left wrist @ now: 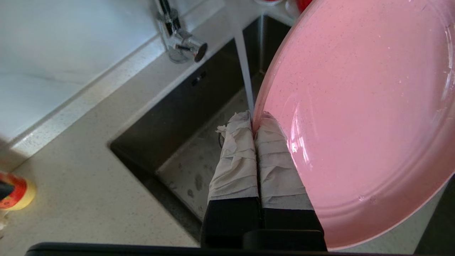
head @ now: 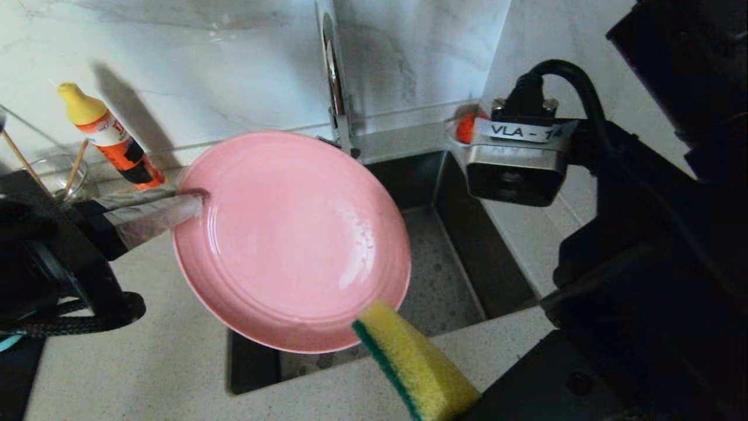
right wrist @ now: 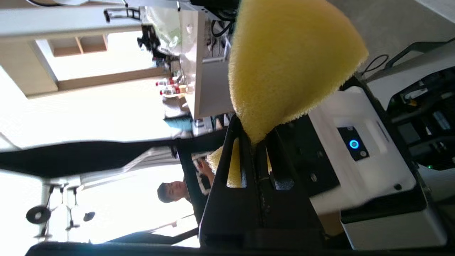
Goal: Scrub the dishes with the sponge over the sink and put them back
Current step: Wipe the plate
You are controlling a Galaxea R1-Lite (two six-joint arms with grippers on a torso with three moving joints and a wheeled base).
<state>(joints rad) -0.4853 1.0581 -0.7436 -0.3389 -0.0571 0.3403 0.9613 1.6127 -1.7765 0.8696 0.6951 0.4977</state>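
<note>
Here, your left hand (head: 196,204) has its wrapped fingers (left wrist: 236,160) pressed together on the rim of the pink plate (head: 292,240), pinching it and holding it tilted above the sink (head: 461,251). Your right hand (right wrist: 256,142) is clamped on a corner of the yellow sponge (head: 412,362), which hangs just beside the plate's near edge, over the front lip of the sink; from the head view you cannot tell whether sponge and plate touch.

The head view gives you the whole layout: the plate over the basin, the sponge's green scouring layer along one side, the tap (head: 334,76) rising behind the plate, and a squeeze bottle (head: 111,137) with a yellow cap standing on the table (head: 146,351) to the left. The left wrist view adds what that one hides: a stream of water (left wrist: 246,71) falling from the tap past the plate's edge into the sink, and the speckled basin floor under the fingers. The right wrist view shows only the sponge squeezed between the black fingers, with the room behind it; the plate and sink are out of it.

Count one plate, one sponge, one sink, one tap, one bottle, and two thin wooden chopsticks (head: 23,161) at the far left.
</note>
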